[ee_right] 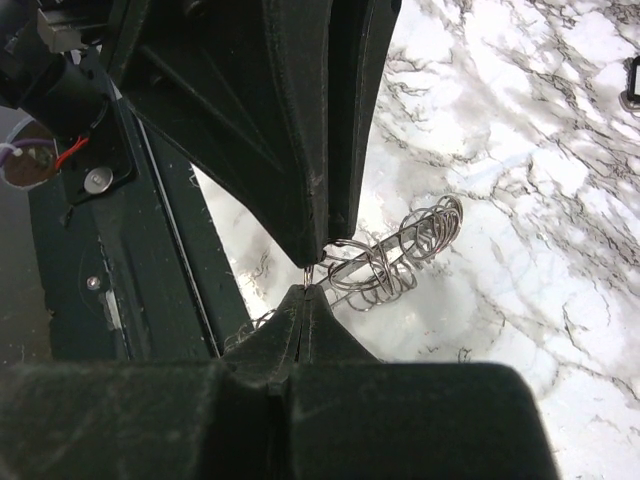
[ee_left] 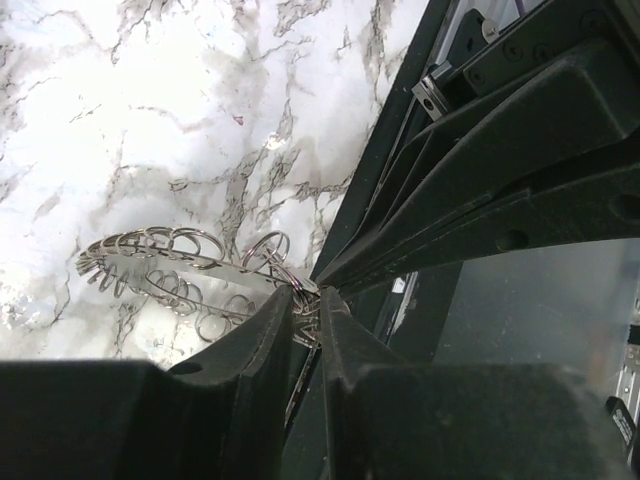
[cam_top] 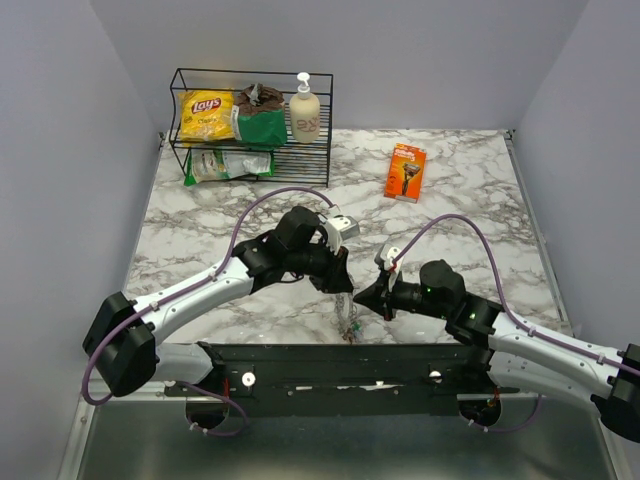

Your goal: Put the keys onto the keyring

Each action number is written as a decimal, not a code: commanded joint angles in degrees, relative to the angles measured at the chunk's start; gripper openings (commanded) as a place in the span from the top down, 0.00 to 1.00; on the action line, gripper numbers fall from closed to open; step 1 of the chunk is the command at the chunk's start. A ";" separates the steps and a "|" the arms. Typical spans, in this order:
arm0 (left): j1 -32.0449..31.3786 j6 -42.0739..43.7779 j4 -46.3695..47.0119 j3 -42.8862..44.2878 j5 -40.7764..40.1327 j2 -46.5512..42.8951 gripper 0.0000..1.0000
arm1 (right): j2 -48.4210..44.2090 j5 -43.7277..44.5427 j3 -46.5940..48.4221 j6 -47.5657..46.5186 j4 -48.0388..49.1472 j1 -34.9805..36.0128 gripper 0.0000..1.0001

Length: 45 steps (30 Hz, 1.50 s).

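Top external view puts both arms reaching in toward the middle of the marble bench point(cam_top: 450, 200), close to its near edge, with their tips almost meeting. The left tool point(cam_top: 343, 290) points down and toward the near side, and the keyring point(cam_top: 348, 322) trails from its tip toward the black base rail.

From the left wrist, its two fingers stand nearly together, with only a thin gap, clamped on the wire of the ring. The rest of the ring stretches away to one side as a row of small silvery loops over the white marble. I cannot tell whether that end rests on the bench.

The right tool point(cam_top: 362, 296) comes in from the right. Its fingers are pressed tight together, pinching a thin wire of the ring right at the left tool's tip.

A small green piece is clear enough to pick out at the bottom of the ring.
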 commanded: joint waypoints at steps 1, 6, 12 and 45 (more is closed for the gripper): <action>0.16 0.32 0.26 0.27 -3.33 1.02 0.78 | -1.50 -0.88 -0.39 -0.55 0.97 0.27 0.99; 0.16 0.23 0.26 0.00 -4.65 1.63 0.81 | -1.50 -1.41 -0.30 -0.82 1.05 0.27 0.99; 0.16 0.75 -0.97 0.71 -6.67 3.12 0.82 | -1.41 -1.67 -0.12 -0.99 0.96 0.36 0.99; -0.28 1.72 -2.29 1.50 -5.27 2.86 1.00 | -0.62 0.44 -1.97 4.10 2.10 0.27 0.99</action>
